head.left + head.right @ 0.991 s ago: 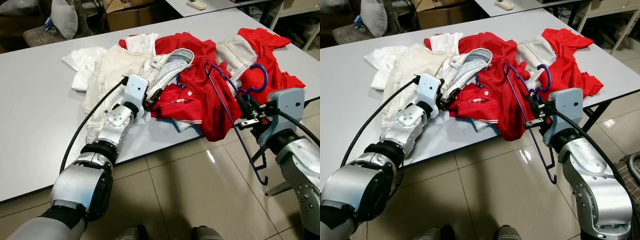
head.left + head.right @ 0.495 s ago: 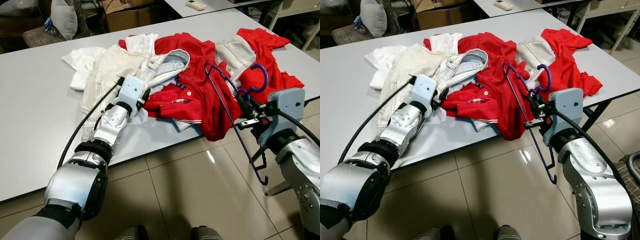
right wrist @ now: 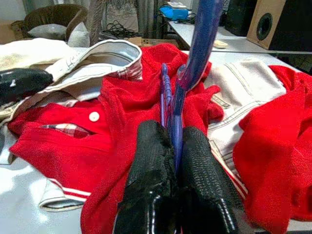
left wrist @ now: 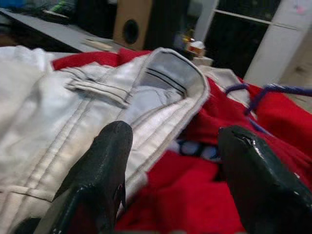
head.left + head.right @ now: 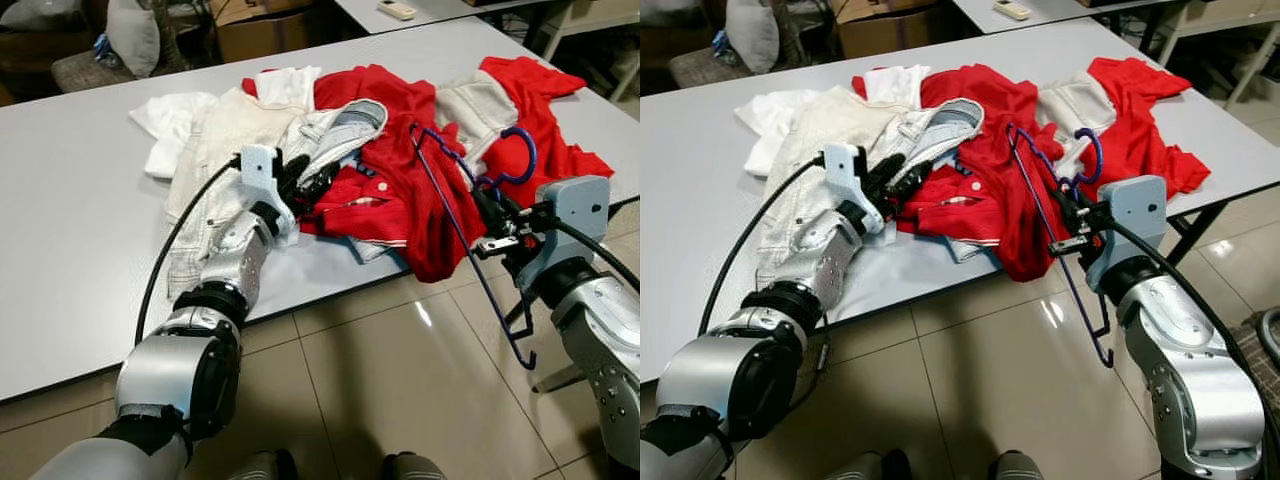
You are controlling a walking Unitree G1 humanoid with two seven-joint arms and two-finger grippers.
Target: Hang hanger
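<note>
A blue hanger (image 3: 202, 29) stands off the table's front right edge, its hook (image 5: 531, 155) over the clothes and its lower end hanging toward the floor. My right gripper (image 5: 487, 215) is shut on it just below the hook. A heap of clothes lies on the grey table (image 5: 70, 200): a red polo shirt (image 5: 390, 200), pale jeans (image 5: 215, 150) and more red cloth (image 5: 540, 100). My left gripper (image 5: 300, 178) hovers open over the jeans' waistband, beside the red shirt's collar, with nothing between its fingers (image 4: 100, 165).
Tiled floor (image 5: 380, 380) lies in front of the table. Behind stand a second table with a remote (image 5: 398, 9), a cardboard box (image 5: 260, 25) and a chair with a cushion (image 5: 130, 35). Another table's white legs (image 5: 585, 25) stand at the far right.
My left wrist has turned and lifted off the clothes, so its fingers now point at the red shirt, spread apart. The right arm and hanger have stayed put.
</note>
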